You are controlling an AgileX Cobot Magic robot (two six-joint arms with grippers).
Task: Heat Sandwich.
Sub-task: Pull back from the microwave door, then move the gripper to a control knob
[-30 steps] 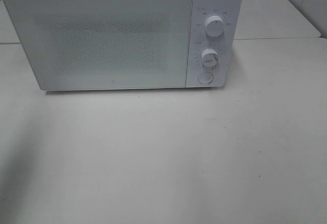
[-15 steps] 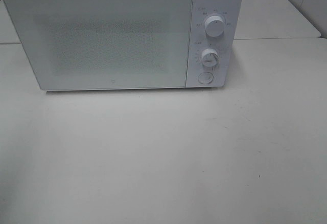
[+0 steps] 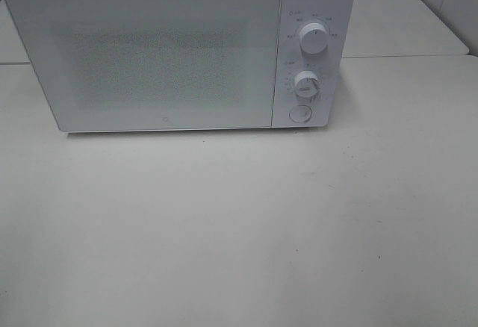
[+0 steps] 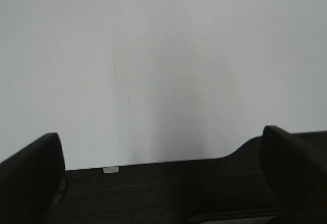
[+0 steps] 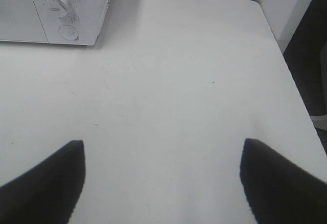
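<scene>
Microwave [image 3: 164, 51] fills the far side of the white table [image 3: 239, 230] in the high view. Its door is shut, and the control strip on its right carries an upper knob [image 3: 314, 38], a lower knob [image 3: 307, 83] and a round button [image 3: 300, 113] beneath them. A second table [image 3: 403, 21] lies beyond, with a seam between the two tops. My left claw [image 4: 161, 137] hangs with its two dark fingers [image 4: 30, 178] spread wide and nothing between them. Under it I see plain white tabletop, the table's edge with a small grey tab [image 4: 111, 170] on it, and a dark surface past that edge. My right claw [image 5: 162, 143] is likewise parted, its fingers well apart over the tabletop and gripping nothing. From that wrist I see the microwave's control corner with the lower knob and the button, well apart from my fingertips, and the table's side edge. The sandwich shows in none of my three views, so I cannot tell where it lies.
</scene>
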